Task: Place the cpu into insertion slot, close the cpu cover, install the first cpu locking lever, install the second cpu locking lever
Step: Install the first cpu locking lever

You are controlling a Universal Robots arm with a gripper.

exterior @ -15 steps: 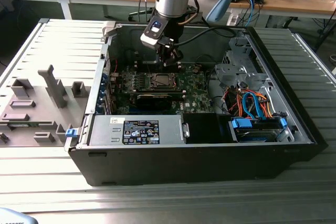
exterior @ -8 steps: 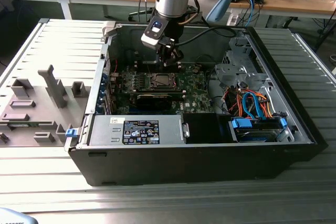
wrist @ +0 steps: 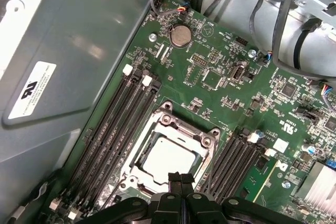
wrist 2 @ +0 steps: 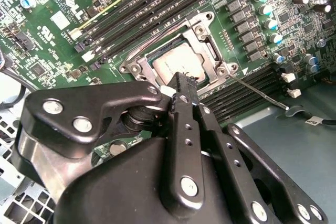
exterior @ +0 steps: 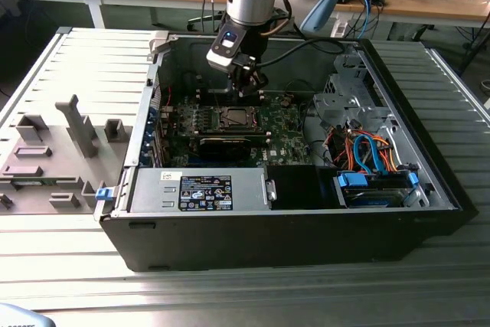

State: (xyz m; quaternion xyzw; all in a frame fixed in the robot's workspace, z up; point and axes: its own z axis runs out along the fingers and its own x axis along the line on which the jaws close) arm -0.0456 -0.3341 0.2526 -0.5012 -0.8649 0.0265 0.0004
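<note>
gripper point(wrist: 180, 178) hangs just over the socket, fingers pinched together w/ nothing held. cpu point(wrist: 166, 159) already sits flat in the insertion slot point(wrist 2: 207, 51), cpu cover point(wrist: 173, 126) down around it. that cover looks thin, stiff, springy metal; i'd push its edge, not the fragile chip.

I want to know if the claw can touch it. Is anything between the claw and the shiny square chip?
No. In both wrist views the shut claw hangs right at the chip, with only the silver cover frame around it.
</note>
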